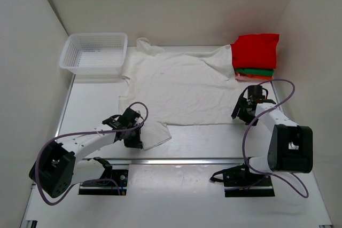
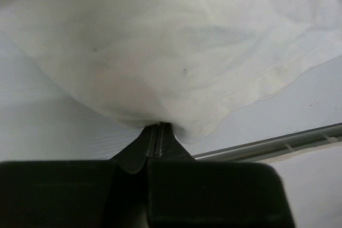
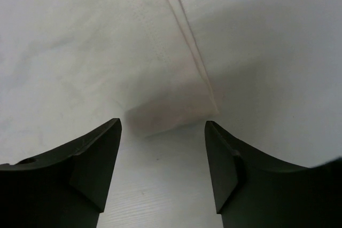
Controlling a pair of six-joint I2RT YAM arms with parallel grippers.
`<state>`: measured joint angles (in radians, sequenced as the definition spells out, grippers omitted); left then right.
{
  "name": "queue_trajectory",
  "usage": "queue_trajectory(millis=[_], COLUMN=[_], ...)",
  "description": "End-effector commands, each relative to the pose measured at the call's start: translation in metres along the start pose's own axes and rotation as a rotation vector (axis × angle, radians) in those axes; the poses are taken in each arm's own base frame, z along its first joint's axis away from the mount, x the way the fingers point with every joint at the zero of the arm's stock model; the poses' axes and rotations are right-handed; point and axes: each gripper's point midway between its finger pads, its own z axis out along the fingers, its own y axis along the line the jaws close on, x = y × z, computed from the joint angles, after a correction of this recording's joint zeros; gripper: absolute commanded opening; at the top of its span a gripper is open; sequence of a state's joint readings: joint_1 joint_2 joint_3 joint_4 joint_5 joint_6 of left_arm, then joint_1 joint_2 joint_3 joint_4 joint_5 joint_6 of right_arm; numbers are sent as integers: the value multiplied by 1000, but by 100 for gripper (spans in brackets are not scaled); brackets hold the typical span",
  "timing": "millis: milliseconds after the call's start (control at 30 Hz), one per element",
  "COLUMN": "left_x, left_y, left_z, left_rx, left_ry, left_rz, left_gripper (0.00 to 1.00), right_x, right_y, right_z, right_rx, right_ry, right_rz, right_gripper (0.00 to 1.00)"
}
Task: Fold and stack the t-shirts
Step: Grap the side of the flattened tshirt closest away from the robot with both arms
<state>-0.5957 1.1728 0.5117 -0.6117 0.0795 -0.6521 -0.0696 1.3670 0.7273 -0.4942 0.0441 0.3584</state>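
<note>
Two end effectors: one per arm, both working the near edge of the cream t-shirt (image 1: 181, 86).
Left end effector (image 2: 158, 134): clenched, jaws pressed together on a pinch of the cream cloth at its near-left flap; the cloth tents out from the pinch.
Right end effector (image 3: 163, 132): released, jaws spread wide, poised at the near-right hem corner, which lies just ahead of the gap and is not gripped.
Cream t-shirt, position: spread out and wrinkled at mid-table (image 1: 203, 145), its far-right part reaching the folded stack.
Folded stack: red t-shirt (image 1: 256, 50) on top, green t-shirt (image 1: 256, 71) and salmon-pink t-shirt (image 1: 255, 77) beneath, at the far right.
Basket (image 1: 93, 52): white mesh, far left.
Step in hand (judged): securing both near corners for the first fold; left secured, right not yet.
Next move calls for: closing the right end effector squarely on the hem corner, then an even, matched lift by both arms so the edge travels straight.
</note>
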Motion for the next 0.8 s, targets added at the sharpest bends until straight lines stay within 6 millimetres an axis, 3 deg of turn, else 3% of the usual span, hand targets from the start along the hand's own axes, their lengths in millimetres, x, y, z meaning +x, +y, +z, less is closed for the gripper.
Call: queue_trajectory(millis=[0, 67, 133, 200, 233, 333, 600, 767], left_x=[-2, -18, -31, -42, -46, -43, -42, -52], left_y=[3, -5, -16, -25, -32, -33, -33, -34], left_z=[3, -8, -23, -40, -56, -67, -103, -132], left_rx=[24, 56, 85, 116, 131, 125, 128, 152], left_ry=[-10, -57, -99, -130, -134, -118, -132, -191], left_rz=[-5, -8, 11, 18, 38, 65, 96, 84], left_gripper=[0, 0, 0, 0, 0, 0, 0, 0], right_x=[-10, -9, -7, -10, -13, -16, 2, 3], right_y=[-4, -2, -1, 2, 6, 7, -8, -16], right_z=[14, 19, 20, 16, 5, -7, -40, -60], right_rx=[8, 2, 7, 2, -19, -30, -42, -50], right_ry=[-15, 11, 37, 35, 19, 7, 76, 37], right_rz=[-2, -27, -41, -47, -62, -68, -103, -101], right_gripper=[58, 48, 11, 0, 0, 0, 0, 0])
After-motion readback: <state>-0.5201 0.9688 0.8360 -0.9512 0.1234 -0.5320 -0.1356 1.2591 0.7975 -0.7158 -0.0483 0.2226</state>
